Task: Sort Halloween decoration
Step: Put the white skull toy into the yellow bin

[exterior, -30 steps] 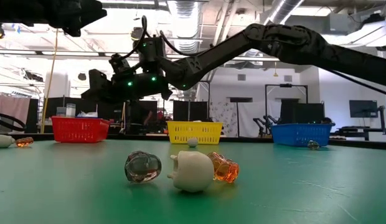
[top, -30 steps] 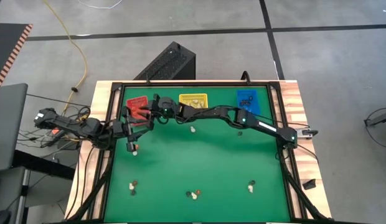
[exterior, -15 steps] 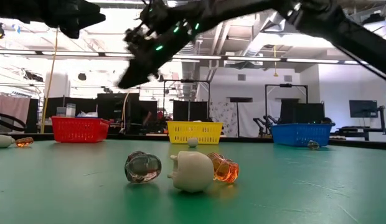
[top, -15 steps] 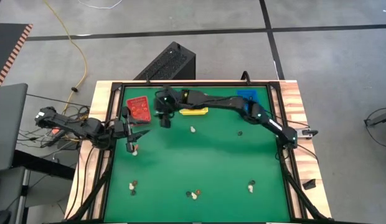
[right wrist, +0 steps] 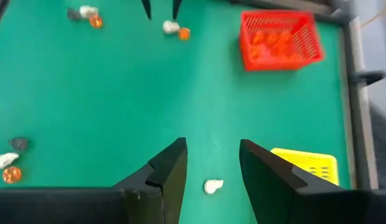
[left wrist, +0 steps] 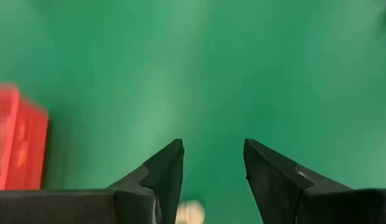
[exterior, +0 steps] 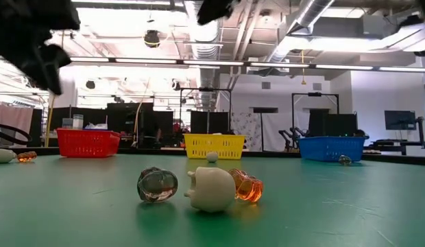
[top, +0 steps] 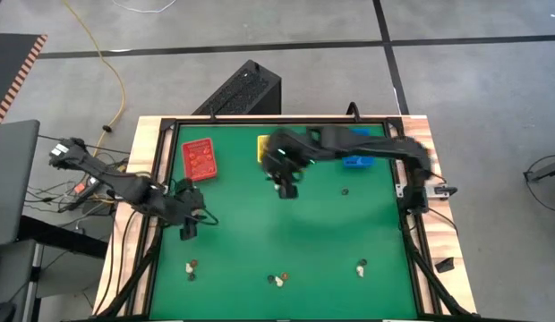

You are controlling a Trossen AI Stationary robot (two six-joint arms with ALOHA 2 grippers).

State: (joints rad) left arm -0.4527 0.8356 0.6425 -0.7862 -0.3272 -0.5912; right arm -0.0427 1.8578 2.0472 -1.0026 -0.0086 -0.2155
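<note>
Nearest the low camera, a cream-white trinket [exterior: 211, 189] lies on the green table [exterior: 336, 206], beside a clear-grey one [exterior: 158, 184] and touching an orange one [exterior: 247, 185]. Farther back, another cream-white piece [exterior: 212, 156] sits just in front of the yellow bin [exterior: 214, 145]. The right gripper [top: 285, 185] hangs over that piece, fingers [right wrist: 165, 171] parted and holding nothing. The left gripper [top: 185, 224] is well to the red-bin side of the yellow bin, open and empty, with a pale trinket [left wrist: 192, 212] below. The red bin [top: 199, 157] holds orange pieces.
</note>
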